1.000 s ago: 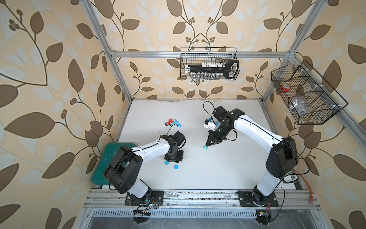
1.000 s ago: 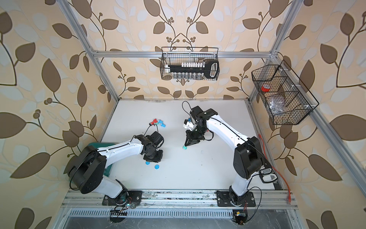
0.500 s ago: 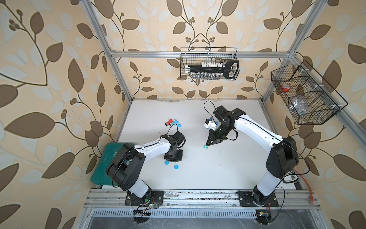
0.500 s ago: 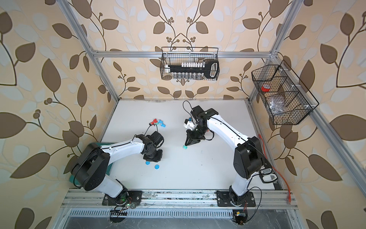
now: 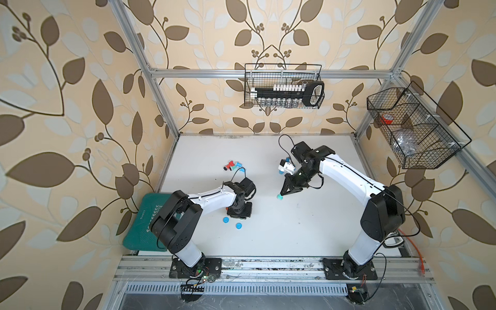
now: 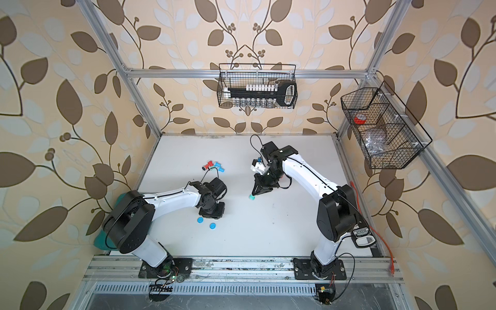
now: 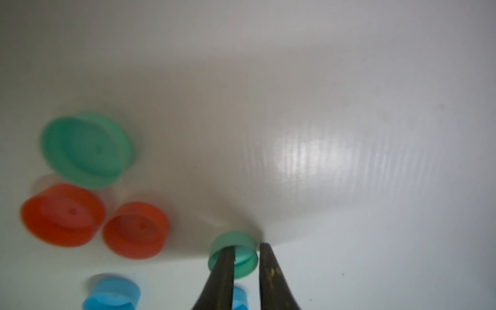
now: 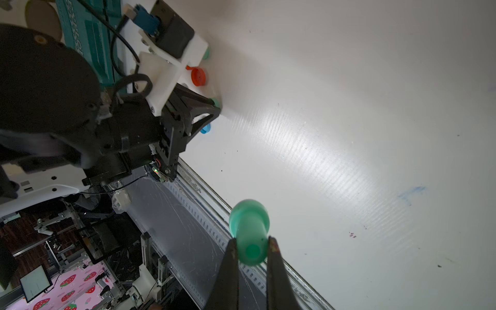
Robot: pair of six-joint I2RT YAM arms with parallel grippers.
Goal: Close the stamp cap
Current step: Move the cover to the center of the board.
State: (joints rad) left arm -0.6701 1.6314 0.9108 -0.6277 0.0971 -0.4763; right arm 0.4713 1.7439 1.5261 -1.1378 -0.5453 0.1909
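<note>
Teal, mushroom-shaped stamp [image 8: 249, 228] pinched in right pincer [image 8: 251, 240].

Green stamp [image 8: 249, 230] and green cap [image 7: 245, 255] are well apart.

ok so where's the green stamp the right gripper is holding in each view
In a top view: green stamp near the middle of the table, at the right gripper's tip.
In a top view: likewise, mid-table.
Left wrist: not in it; only caps there.
Right wrist: low centre, pinched between the fingers.
Shared landmark: the right gripper clamped on it.
</note>
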